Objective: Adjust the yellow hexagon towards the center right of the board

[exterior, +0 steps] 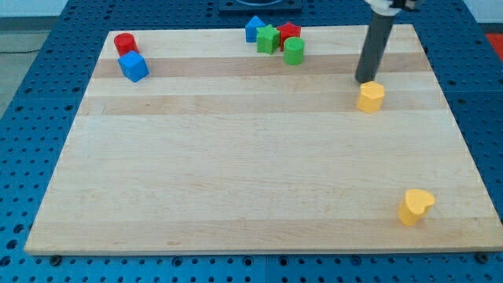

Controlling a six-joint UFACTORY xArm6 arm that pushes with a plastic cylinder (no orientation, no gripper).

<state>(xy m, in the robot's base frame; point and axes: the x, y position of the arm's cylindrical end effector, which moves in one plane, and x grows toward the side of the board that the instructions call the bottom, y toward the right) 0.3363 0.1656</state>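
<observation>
The yellow hexagon (pixel 371 97) sits on the wooden board (pixel 251 173) at the view's upper right. My tip (pixel 365 80) rests just above the hexagon toward the view's top, touching or nearly touching its top-left edge. The dark rod rises from there toward the view's top edge. A second yellow block, heart-shaped (pixel 414 206), lies near the board's lower right corner, far from the tip.
A red cylinder (pixel 125 43) and a blue cube (pixel 134 67) sit at the upper left. A cluster at the top centre holds a blue block (pixel 254 28), a green star (pixel 268 39), a red block (pixel 290 33) and a green cylinder (pixel 294 51).
</observation>
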